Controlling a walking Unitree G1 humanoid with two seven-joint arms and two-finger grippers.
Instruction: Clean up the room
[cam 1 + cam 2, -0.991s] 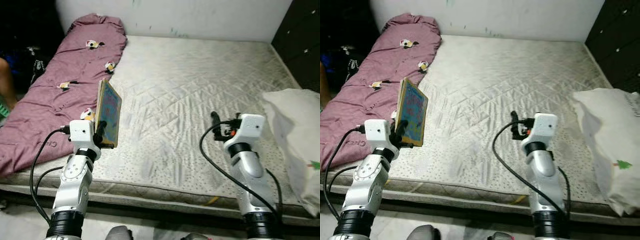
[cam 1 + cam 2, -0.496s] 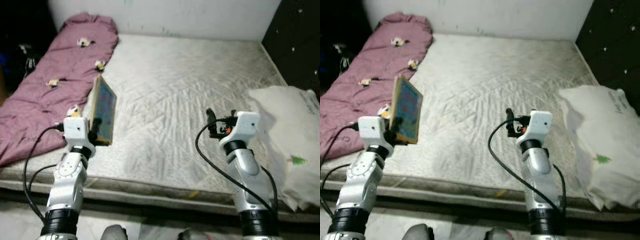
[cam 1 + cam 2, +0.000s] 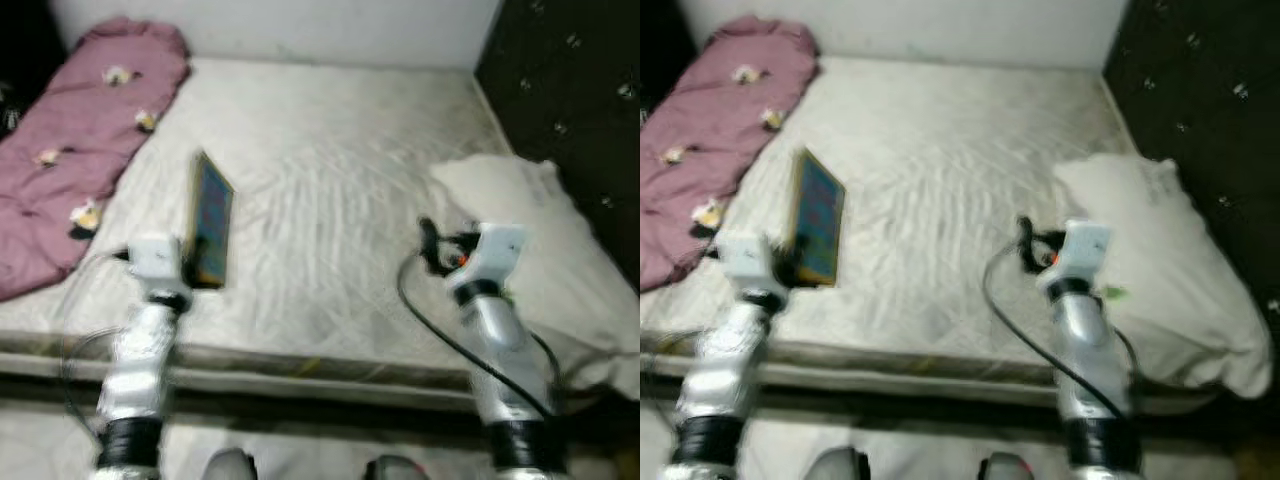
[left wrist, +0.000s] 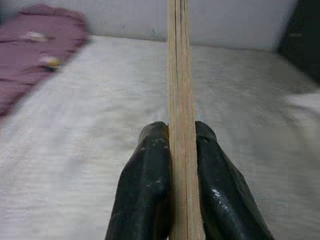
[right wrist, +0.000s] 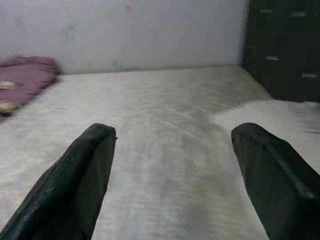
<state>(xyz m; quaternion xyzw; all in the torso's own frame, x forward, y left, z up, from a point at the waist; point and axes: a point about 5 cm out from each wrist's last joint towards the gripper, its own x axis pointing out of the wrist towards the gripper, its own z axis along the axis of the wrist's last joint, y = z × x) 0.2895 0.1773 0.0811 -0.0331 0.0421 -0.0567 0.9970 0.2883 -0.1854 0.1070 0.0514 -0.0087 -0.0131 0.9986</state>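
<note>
Quilted cloth, matt and off-white, stitched in diamonds: mattress (image 3: 330, 170). Soft mauve fabric with small printed figures, crumpled: blanket (image 3: 75, 150) at far left. Pale cloth, smooth and slightly creased: pillow (image 3: 540, 250) at right. Layered board edge like raw cardboard or wood, tan and matt, glossy printed cover: book (image 3: 210, 220). Black plastic or rubber with faint sheen: fingers (image 4: 150, 190). Brushed silver metal on arms; dark padded wall (image 3: 570, 90) at far right.

Blanket (image 3: 75, 150) on mattress (image 3: 320, 190) left side; pillow (image 3: 530, 250) right; book (image 3: 210, 225) upright between, near front-left edge.
</note>
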